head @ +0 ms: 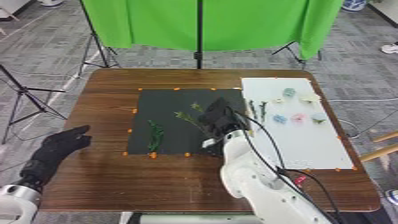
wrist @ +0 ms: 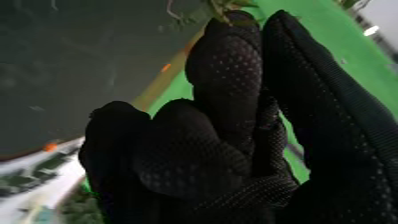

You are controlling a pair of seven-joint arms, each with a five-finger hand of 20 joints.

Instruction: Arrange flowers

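A thin green leafy sprig (head: 188, 118) is pinched by the curled, black-gloved right hand (head: 216, 117) at the black rectangular sheet (head: 153, 106); likely light, bendy and fragile, it is best gripped low.

Counts one table (head: 169, 185), one black sheet (head: 164, 102), one white sheet (head: 311, 145), one green cloth (head: 151, 25), six flower heads (head: 298, 118), two stems on white (head: 252, 108), at least two on black
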